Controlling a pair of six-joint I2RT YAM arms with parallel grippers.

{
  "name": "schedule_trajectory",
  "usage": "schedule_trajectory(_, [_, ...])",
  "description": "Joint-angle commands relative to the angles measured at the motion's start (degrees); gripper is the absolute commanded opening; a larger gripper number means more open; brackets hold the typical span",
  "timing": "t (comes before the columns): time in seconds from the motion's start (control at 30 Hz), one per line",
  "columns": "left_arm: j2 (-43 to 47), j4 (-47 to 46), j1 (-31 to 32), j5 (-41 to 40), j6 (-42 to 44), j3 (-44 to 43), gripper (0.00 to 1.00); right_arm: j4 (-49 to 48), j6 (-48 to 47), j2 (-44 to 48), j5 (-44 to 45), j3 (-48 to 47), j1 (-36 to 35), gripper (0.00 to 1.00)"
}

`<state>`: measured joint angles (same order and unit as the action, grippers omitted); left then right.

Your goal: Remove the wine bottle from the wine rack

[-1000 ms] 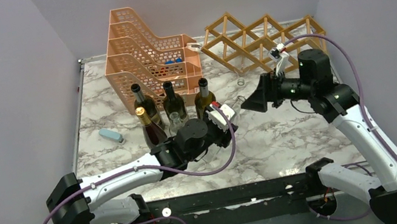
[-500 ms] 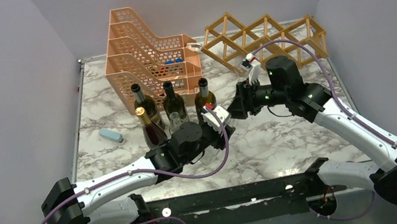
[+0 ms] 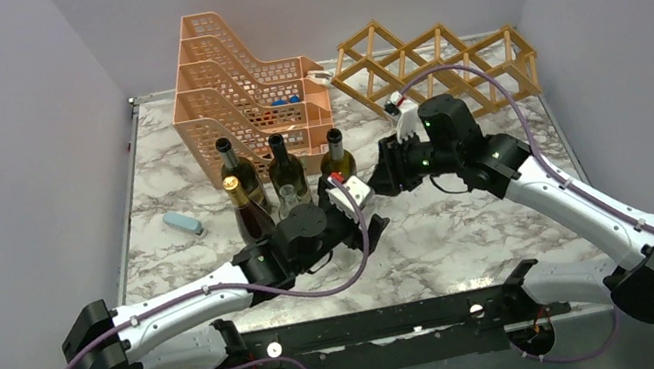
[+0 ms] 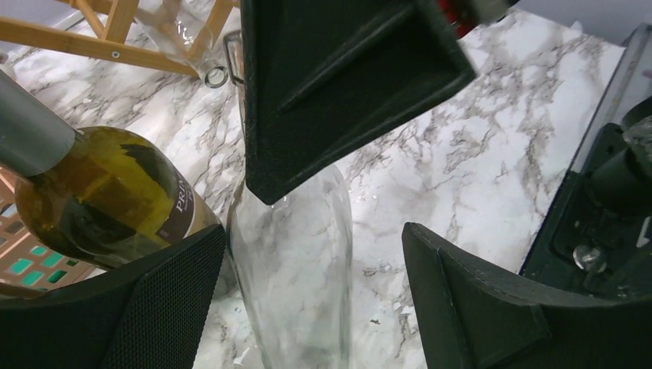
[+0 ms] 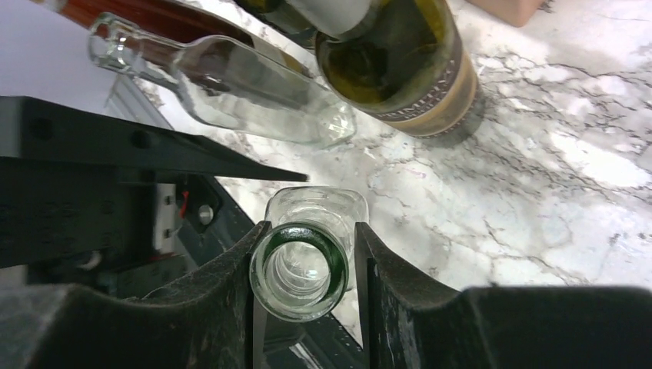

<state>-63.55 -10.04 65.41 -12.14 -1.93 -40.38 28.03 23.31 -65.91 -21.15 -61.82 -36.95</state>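
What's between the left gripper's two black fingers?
A clear glass bottle, standing upright, seen in the left wrist view. The right gripper pinches its neck.

White, grey-veined marble-pattern table (image 3: 471, 220) carries an orange perforated plastic tiered tray organizer (image 3: 231, 95) at rear left, with small blue items (image 3: 285, 100) in a lower tier. Just in front, three dark green glass bottles (image 3: 283, 167) stand upright in a row. Nearer stand a gold-capped dark bottle (image 3: 247, 214) and a slim clear glass bottle (image 3: 288, 196). A blue-grey oblong block (image 3: 182, 222) lies apart, to the left.

Four dark bottles (image 3: 280, 164), three clear bottles (image 5: 300, 269) — and one wine rack (image 3: 415, 55).
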Motion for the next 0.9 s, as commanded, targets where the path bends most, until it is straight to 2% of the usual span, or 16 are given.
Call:
schedule_trajectory(0.0, [3.59,-0.01,0.38,3.83,-0.81,-1.21,0.94,1.16,-3.19,-0.53,3.31,-4.13,-0.67,0.04])
schedule_trajectory(0.07, [4.79,1.3,0.36,5.93,-0.46,-1.5,0.99,1.43,-4.77,-1.06,4.02,-4.88,-1.54,0.02])
schedule_trajectory(0.23, [7.99,8.03,0.38,7.96,1.5,-5.04,0.99,1.61,-7.84,-1.86,9.7,-5.86,-5.47,0.01])
schedule_trajectory(0.43, [12.76,15.48,0.1,1.3,6.41,-12.27,0.99,1.27,-11.18,-2.54,15.6,-7.97,-8.88,0.01])
schedule_trajectory(0.53, [15.27,16.09,-0.01,-3.08,8.49,-14.17,0.99,2.13,-12.55,-4.06,18.48,-9.74,-11.15,0.01])
schedule_trajectory(0.87, [26.78,14.32,-0.01,-7.31,6.43,-9.35,0.99,6.22,-14.15,-10.81,31.34,-15.73,-19.68,0.01])
